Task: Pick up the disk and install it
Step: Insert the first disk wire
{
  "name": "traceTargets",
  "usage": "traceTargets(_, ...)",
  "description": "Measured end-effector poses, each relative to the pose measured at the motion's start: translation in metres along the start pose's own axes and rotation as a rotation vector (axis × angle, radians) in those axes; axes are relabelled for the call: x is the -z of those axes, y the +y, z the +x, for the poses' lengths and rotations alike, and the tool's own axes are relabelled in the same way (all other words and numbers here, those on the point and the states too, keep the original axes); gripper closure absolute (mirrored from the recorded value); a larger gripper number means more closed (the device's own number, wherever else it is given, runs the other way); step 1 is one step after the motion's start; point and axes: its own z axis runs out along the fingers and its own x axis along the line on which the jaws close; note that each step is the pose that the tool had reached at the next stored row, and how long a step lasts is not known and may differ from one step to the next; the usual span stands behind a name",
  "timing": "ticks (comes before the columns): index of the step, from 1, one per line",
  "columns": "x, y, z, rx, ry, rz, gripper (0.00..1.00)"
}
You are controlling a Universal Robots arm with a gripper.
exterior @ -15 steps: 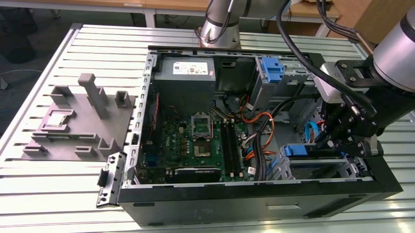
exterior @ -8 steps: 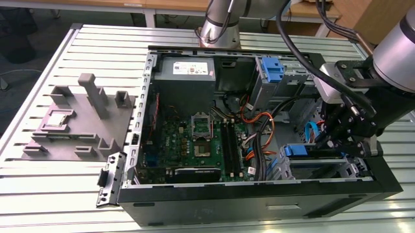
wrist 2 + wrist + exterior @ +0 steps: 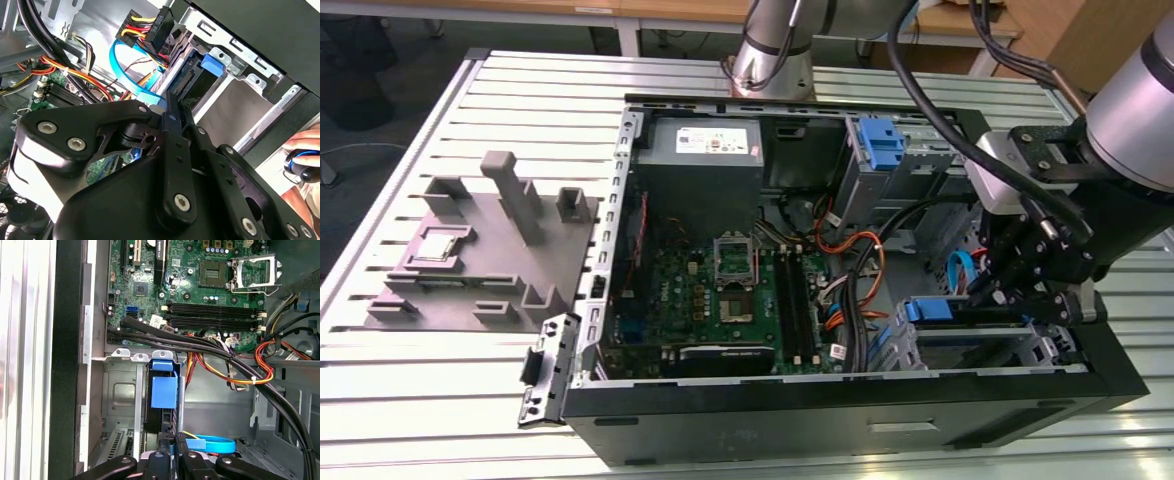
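The disk [image 3: 164,390] stands on edge in the metal drive cage [image 3: 120,390] at the case's near corner, on the exterior view's right. Its blue bracket [image 3: 941,310] faces the motherboard. In the second wrist view the disk's [image 3: 192,87] dark underside and connector run down into the cage beside a blue tab. My gripper [image 3: 171,442] hangs over the cage, and its black fingers [image 3: 161,450] pinch the disk's rear edge. In the exterior view the gripper [image 3: 1014,300] sits low over the case. In the second wrist view the gripper [image 3: 167,112] closes on the thin edge.
Black cables [image 3: 200,342] and orange wires cross just past the cage. A blue flat cable [image 3: 215,444] curls beside the fingers. The motherboard [image 3: 734,290], a grey power box [image 3: 700,150] and a second blue bracket [image 3: 881,140] share the case. A hand [image 3: 302,150] rests outside it.
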Motion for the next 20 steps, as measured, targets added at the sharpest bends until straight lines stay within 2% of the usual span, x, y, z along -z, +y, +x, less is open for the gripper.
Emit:
traceTargets(10, -0.0048, 0.0, 0.0003, 0.0, 0.0002, 0.0003, 0.84)
traceTargets(20, -0.0055, 0.0001, 0.0004, 0.0, -0.0001, 0.0003, 0.83)
